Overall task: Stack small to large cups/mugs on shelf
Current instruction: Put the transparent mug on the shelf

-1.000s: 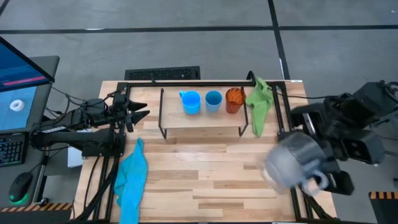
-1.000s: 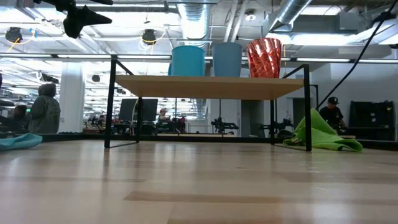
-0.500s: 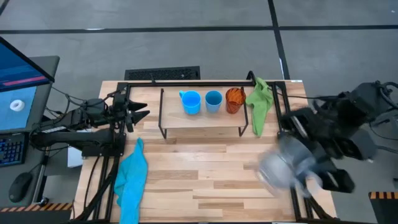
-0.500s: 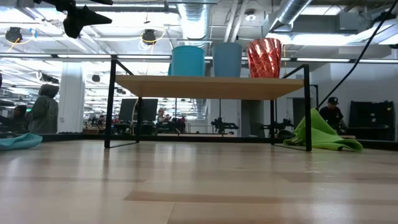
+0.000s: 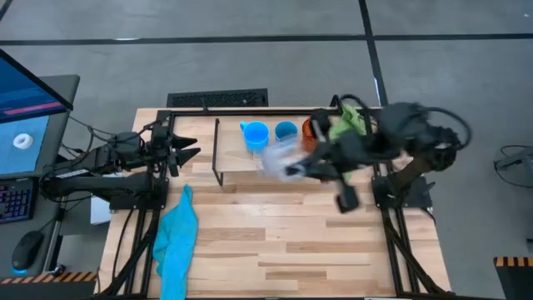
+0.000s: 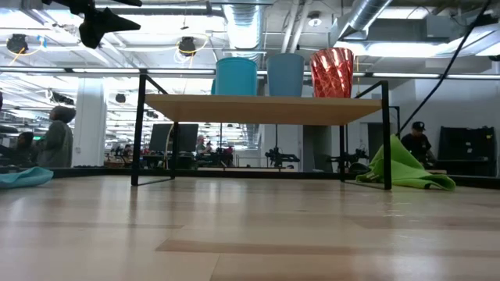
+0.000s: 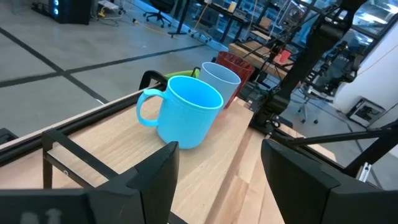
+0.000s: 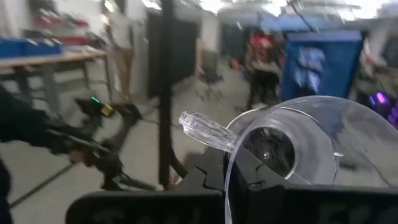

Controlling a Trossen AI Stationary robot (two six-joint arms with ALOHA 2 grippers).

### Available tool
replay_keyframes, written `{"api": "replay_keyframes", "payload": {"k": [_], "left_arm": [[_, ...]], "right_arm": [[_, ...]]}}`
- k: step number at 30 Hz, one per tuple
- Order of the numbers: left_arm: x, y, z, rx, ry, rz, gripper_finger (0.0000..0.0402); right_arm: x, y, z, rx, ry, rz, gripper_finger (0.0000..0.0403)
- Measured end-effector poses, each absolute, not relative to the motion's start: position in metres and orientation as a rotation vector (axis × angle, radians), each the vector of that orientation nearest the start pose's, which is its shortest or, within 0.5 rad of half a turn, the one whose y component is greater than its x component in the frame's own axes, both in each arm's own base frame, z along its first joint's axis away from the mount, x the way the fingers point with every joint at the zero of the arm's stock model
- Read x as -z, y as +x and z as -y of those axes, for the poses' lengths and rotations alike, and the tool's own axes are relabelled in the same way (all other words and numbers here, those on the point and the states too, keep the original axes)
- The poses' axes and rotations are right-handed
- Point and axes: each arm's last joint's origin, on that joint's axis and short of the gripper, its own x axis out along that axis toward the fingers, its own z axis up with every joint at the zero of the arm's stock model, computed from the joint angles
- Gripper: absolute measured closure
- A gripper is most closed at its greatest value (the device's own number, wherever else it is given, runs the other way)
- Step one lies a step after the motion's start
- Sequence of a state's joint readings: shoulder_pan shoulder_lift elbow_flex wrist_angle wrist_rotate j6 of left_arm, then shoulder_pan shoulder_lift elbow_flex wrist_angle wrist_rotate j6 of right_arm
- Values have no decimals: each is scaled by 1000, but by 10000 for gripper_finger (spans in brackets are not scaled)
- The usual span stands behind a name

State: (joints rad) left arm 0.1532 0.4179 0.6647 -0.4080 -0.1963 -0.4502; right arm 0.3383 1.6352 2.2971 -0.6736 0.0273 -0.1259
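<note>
On the shelf [image 5: 250, 167] [image 6: 262, 109] three vessels stand on their bases in a row: a light-blue mug [image 5: 254, 136] [image 7: 186, 113], a blue cup [image 5: 286, 132] [image 7: 219, 77] and an orange cup [image 5: 312, 130] [image 6: 332, 72]. My right gripper [image 5: 296, 169] [image 8: 227, 193] hovers over the shelf's near edge, shut on a clear glass cup [image 5: 279, 157] [image 8: 292, 155], and its arm covers part of the orange cup. My left gripper [image 5: 190, 150] [image 7: 217, 186] waits open, left of the shelf, pointing at the mug. My right gripper holds the clear glass cup by its wall near the rim [image 8: 229, 180], which runs down between the dark fingers. The fingers come level from the table's right. The cup is lifted clear above the shelf, lying on its side with its handle [image 8: 208, 132] sticking out.
A green cloth [image 5: 346, 137] [image 6: 406, 172] hangs at the shelf's right end. A teal cloth [image 5: 176, 242] lies on the table's near left. A keyboard [image 5: 218, 100] sits past the far edge. People stand in the room behind the table.
My right gripper has swung from the table's near right toward the far left, sinking a little and rolling, and now hangs over the shelf. The clear glass cup went with it, lifted clear throughout. The cups on the shelf stayed put.
</note>
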Motion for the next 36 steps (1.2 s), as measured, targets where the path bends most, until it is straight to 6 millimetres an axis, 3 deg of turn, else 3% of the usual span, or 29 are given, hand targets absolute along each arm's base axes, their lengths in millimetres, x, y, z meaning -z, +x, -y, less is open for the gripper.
{"api": "replay_keyframes", "payload": {"k": [4, 9, 19, 29, 36], "left_arm": [[-313, 95, -20, -380, -448, -80, 182], [-313, 95, -20, -381, -451, -80, 182], [-313, 95, -20, -382, -456, -78, 182], [-313, 94, -20, -382, -457, -79, 182], [-313, 95, -20, -383, -466, -76, 182]], "right_arm": [[-542, 308, -84, -259, -104, -95, 389], [-516, 353, -73, -334, -66, -147, 389], [-443, 435, -41, -383, 65, -326, 389], [-394, 465, -22, -307, 81, -486, 393], [-372, 469, -20, -211, 20, -618, 391]]}}
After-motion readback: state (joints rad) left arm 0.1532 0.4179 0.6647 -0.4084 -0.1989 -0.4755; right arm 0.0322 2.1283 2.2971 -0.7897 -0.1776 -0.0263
